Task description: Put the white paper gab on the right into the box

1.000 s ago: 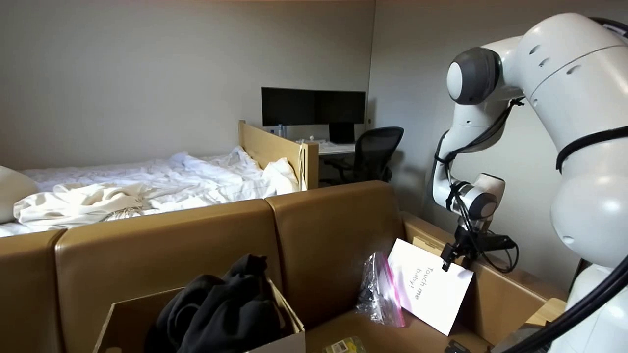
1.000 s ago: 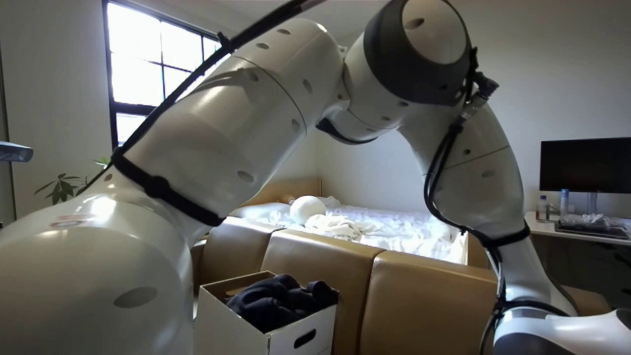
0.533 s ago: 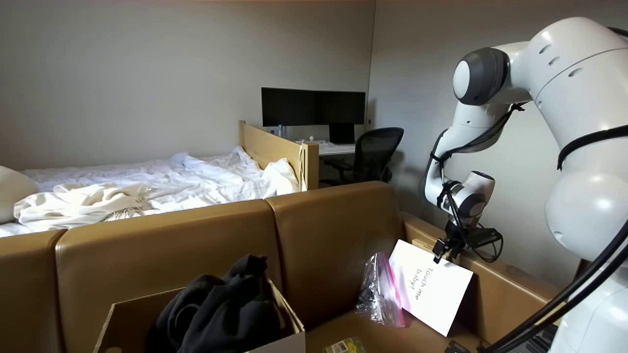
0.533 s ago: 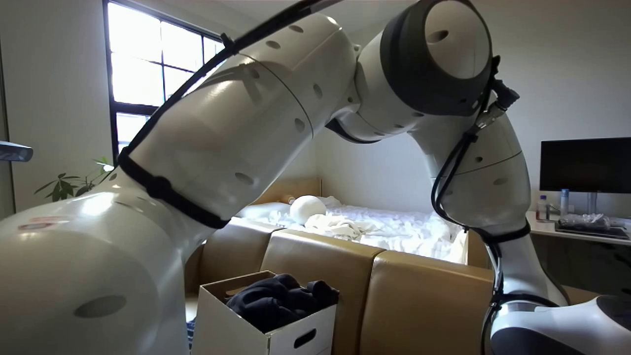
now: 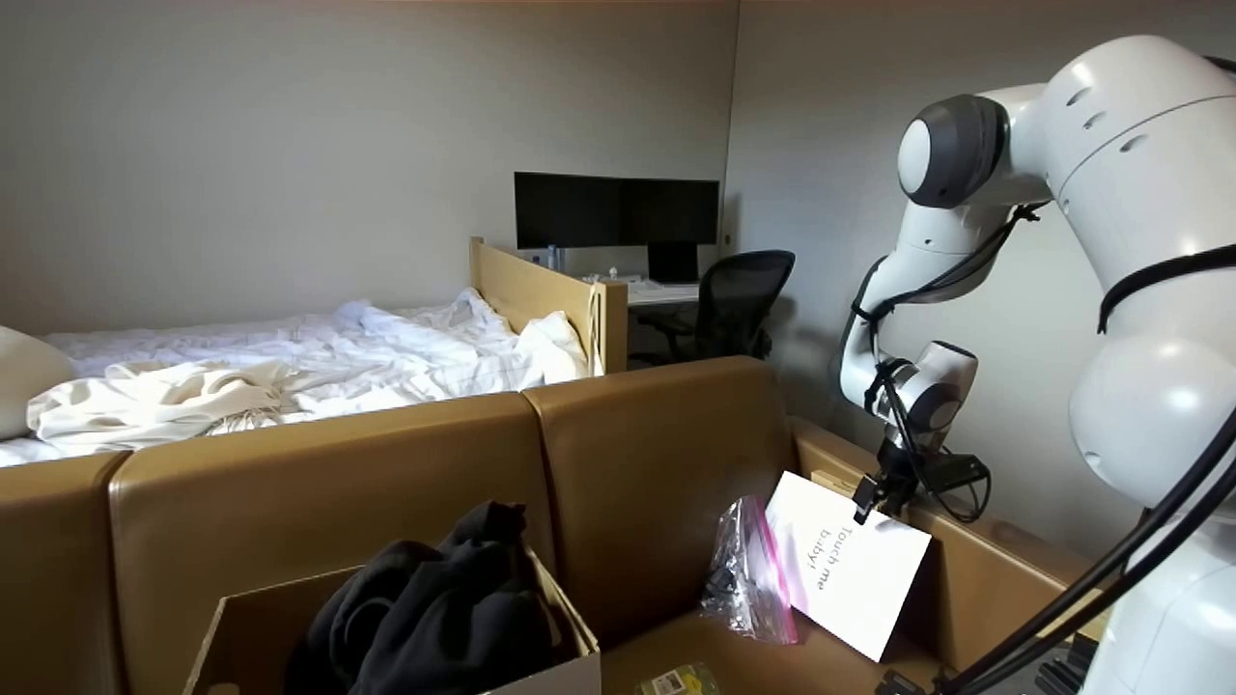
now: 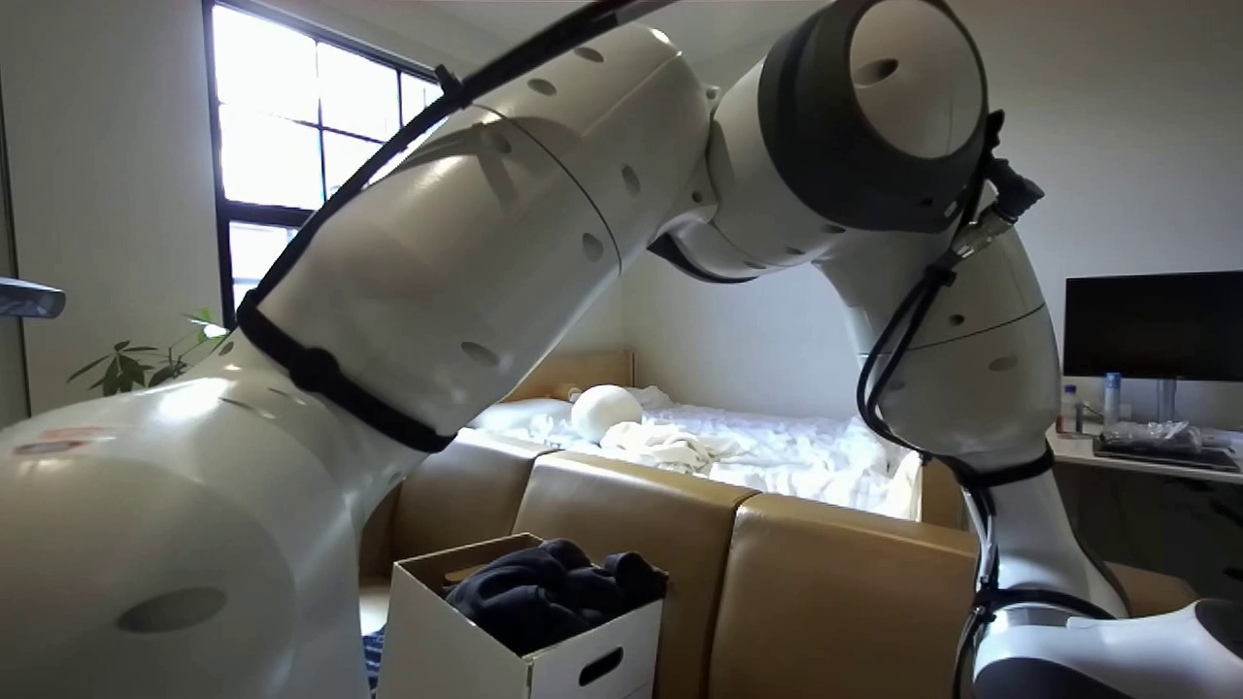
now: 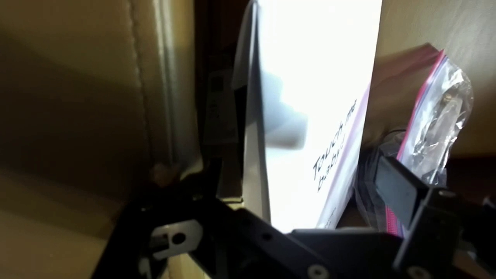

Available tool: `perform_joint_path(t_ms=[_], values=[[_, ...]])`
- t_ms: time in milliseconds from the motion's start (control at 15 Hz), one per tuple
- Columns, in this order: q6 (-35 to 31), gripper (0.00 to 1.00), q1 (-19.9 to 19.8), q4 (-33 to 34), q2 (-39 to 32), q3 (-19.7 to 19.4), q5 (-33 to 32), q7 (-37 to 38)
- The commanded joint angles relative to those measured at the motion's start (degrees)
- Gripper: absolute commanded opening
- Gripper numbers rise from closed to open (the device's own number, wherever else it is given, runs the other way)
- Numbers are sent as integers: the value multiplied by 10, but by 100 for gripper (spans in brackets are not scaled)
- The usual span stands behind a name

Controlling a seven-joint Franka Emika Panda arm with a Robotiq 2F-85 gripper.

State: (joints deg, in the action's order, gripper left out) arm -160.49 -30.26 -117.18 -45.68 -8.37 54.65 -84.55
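The white paper bag with handwriting on its front leans on the sofa seat by the armrest. In the wrist view the bag stands between my spread fingers. My gripper is at the bag's upper edge. It is open in the wrist view, with one finger pad on the right, apart from the bag, and a dark finger on the left. The box stands at the front of the sofa. The box holds a dark cloth. My gripper is outside that exterior view.
A clear plastic bag with a pink zip lies close against the paper bag. The sofa armrest is beside my gripper, and the sofa backrest is behind. A small package lies on the seat near the box.
In an exterior view my gripper has moved left along the paper bag's upper edge. The arm has swung with it. The bag and the box look still.
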Motion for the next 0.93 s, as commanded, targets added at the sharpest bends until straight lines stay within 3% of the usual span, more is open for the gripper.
perform_joint_path(t_ms=[0, 200, 267, 333, 867], values=[[25, 100, -21, -16, -9, 15, -26, 24], [20, 100, -19, -25, -13, 25, -21, 23], [15, 75, -19, -28, -14, 31, -17, 22], [13, 74, -19, -30, -15, 35, -16, 22], [-96, 21, -1, -47, 14, 100, 36, -2]])
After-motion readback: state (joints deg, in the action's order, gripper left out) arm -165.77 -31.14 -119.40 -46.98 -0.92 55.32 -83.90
